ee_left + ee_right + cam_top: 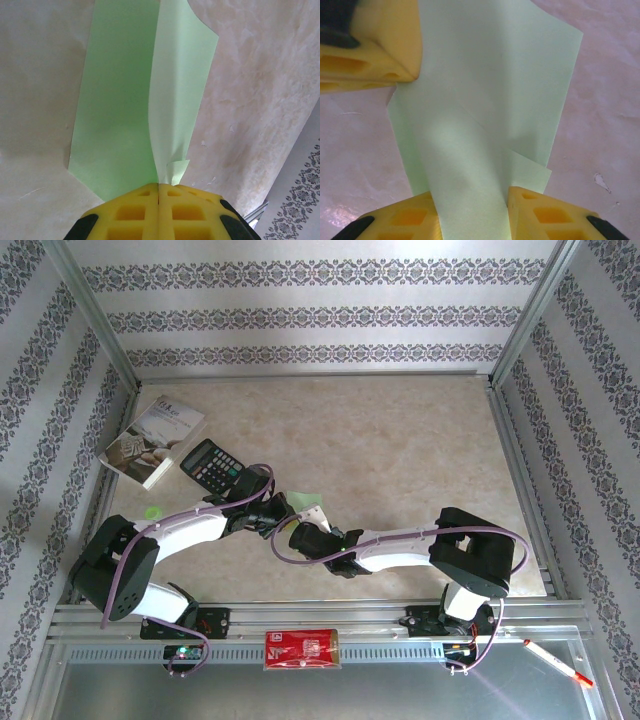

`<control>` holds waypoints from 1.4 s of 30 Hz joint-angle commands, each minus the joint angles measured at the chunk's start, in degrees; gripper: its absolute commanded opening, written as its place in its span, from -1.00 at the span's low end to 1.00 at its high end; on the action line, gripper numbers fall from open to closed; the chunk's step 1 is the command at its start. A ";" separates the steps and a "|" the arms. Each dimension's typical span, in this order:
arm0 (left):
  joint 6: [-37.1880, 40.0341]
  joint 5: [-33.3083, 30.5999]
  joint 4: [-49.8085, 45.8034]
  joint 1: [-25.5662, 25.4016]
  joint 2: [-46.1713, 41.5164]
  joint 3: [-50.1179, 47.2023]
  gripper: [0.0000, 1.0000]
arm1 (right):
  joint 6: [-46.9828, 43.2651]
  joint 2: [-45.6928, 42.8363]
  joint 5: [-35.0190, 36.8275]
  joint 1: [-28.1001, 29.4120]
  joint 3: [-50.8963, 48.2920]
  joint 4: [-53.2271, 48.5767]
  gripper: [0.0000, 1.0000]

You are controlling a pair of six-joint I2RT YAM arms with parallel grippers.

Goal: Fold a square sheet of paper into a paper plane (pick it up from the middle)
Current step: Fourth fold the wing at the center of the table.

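The square sheet of paper (120, 100) sits a little left of the bench's (260, 110) middle, caught between the two hands. The left hand (159, 186) is pressed together on one edge, at the foot of a raised crease, and the sheet runs lengthwise straight away from its fingers. The right hand (472, 200) has its fingers apart on either side of a humped fold in the same sheet. The sheet's far corner points away from this hand.
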 commanded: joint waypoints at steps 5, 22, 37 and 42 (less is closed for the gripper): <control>-1.02 0.79 0.44 -0.66 0.96 0.93 -1.00 | 0.41 -1.31 1.33 0.63 -0.12 -1.00 -0.32; -1.21 1.16 1.29 -0.66 1.02 0.39 -1.00 | 0.84 -0.53 0.62 0.11 0.45 -1.05 -0.50; -1.34 0.63 2.32 -0.68 0.18 -0.47 -1.00 | 2.25 -2.15 -1.70 -1.92 -3.09 2.37 -0.83; -0.71 0.40 2.39 -0.67 -0.66 -0.65 -0.86 | 2.48 -3.19 -3.51 -2.86 -5.01 4.57 -0.85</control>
